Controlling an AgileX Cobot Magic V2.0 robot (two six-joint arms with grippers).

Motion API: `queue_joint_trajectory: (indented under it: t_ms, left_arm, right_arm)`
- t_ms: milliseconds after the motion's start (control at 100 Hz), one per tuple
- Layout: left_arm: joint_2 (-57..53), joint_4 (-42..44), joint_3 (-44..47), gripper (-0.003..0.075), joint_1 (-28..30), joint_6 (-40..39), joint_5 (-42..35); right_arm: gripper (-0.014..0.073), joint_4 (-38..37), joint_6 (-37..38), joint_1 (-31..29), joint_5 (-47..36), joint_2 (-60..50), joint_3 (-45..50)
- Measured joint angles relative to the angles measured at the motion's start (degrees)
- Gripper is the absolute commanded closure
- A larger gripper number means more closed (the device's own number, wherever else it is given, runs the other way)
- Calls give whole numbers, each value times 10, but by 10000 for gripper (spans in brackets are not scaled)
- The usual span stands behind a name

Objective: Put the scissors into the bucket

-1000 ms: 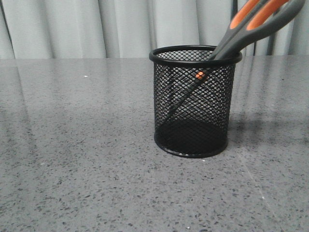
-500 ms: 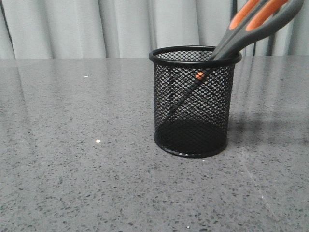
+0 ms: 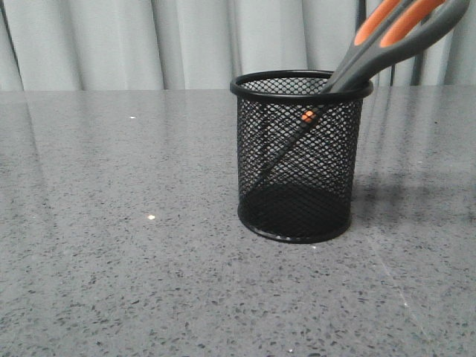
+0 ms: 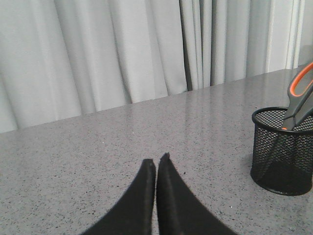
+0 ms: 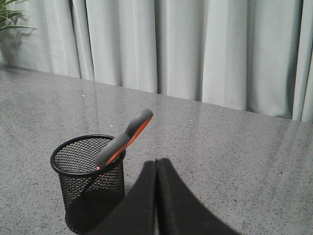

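The black wire-mesh bucket (image 3: 301, 156) stands upright on the grey table. The scissors (image 3: 394, 37) stand inside it, blades down, leaning to the right, with the grey and orange handles sticking out over the rim. The bucket (image 4: 283, 149) and scissors (image 4: 299, 98) also show in the left wrist view, and the bucket (image 5: 90, 183) and scissors (image 5: 124, 139) in the right wrist view. My left gripper (image 4: 157, 160) is shut and empty, well away from the bucket. My right gripper (image 5: 157, 161) is shut and empty, beside the bucket, apart from it.
The grey speckled table (image 3: 111, 260) runs back to a pale curtain (image 3: 186, 41). A green plant (image 5: 10, 14) shows at the curtain's edge in the right wrist view.
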Motion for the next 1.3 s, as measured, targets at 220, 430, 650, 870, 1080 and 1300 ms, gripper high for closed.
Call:
queue_joint_trajectory:
  t_ms: [220, 430, 650, 870, 1080, 1300]
  left_arm:
    - [0, -3, 0, 740, 0, 0, 0]
    - [0, -5, 0, 740, 0, 0, 0]
    - [0, 13, 1, 740, 3, -7, -5]
    - [0, 208, 50, 740, 72, -227, -82]
    - [0, 255, 146, 740, 140, -308, -121]
    - [0, 282, 146, 740, 146, -330, -142]
  right_arm:
    - [659, 0, 0, 0, 0, 0, 0]
    - [659, 0, 0, 0, 0, 0, 0]
    - [659, 0, 0, 0, 0, 0, 0]
    - [659, 0, 0, 0, 0, 0, 0]
    - [659, 0, 1, 0, 0, 0, 0]
    - [659, 0, 1, 0, 0, 0, 0]
